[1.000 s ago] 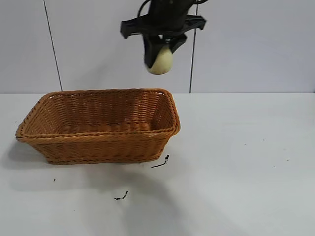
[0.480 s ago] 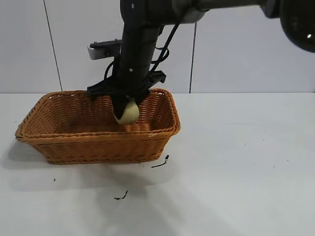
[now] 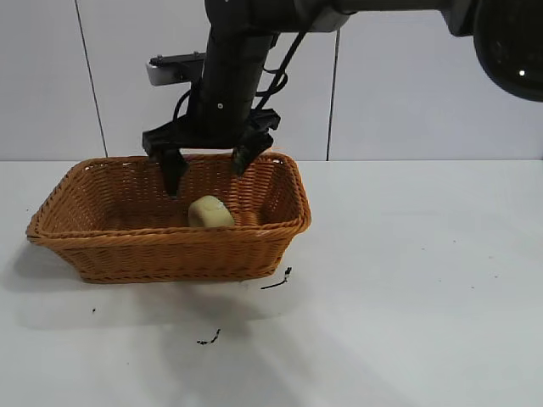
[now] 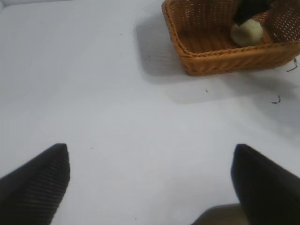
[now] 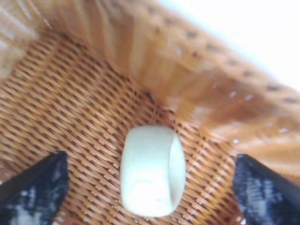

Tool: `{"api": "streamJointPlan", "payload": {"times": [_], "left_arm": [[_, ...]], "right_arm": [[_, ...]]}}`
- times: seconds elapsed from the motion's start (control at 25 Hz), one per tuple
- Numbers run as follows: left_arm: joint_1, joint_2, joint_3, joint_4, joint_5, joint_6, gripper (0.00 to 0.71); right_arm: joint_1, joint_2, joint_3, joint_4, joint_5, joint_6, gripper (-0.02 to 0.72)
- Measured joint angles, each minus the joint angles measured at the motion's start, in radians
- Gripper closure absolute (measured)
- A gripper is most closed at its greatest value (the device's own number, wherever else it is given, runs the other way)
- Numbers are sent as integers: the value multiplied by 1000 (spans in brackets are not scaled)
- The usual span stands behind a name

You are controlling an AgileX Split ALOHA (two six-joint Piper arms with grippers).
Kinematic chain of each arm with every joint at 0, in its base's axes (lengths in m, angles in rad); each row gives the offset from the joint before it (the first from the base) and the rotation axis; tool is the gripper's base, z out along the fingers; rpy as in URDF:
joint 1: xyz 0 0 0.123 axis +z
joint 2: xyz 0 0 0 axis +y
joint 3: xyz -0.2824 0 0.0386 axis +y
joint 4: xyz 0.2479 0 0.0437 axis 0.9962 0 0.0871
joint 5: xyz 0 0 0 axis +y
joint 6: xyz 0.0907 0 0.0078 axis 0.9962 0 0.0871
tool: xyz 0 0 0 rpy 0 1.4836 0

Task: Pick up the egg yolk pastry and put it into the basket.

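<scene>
Hovering spread wide and empty — right end effector (image 3: pixel 208 172), egg yolk pastry (image 3: pixel 210 213) below it in basket (image 3: pixel 102 240)

This looked like a robotics lab or test bench rather than a home or kitchen; a plain white table (image 3: pixel 424 288) filled the foreground, bare but for a wicker basket (image 3: pixel 170 246) and a few small dark specks (image 3: pixel 209 339); behind it stood pale, unadorned wall panels (image 3: pixel 424 76) split by thin dark vertical seams (image 3: pixel 89 76); a black robot arm (image 3: pixel 233 68) with exposed cabling reached in from above; no furniture or household fittings were visible.
</scene>
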Motion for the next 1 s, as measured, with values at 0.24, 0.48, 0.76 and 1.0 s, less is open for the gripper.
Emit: {"api": "streamJointPlan", "payload": {"times": [0.24,0.48,0.76,1.0], "left_arm": [[0,0,0,0,0,0,14],[0,0,0,0,0,0,14],[0,0,0,0,0,0,14],[0,0,0,0,0,0,14]], "right_arm": [[-126,-36,-13,-45,40,-18,10],[-343,-41,-13,-48,55,-25,10],[-560,-84,-13,-29,70,-25,10],[-618,-149,55,-13,70,-25,10]]}}
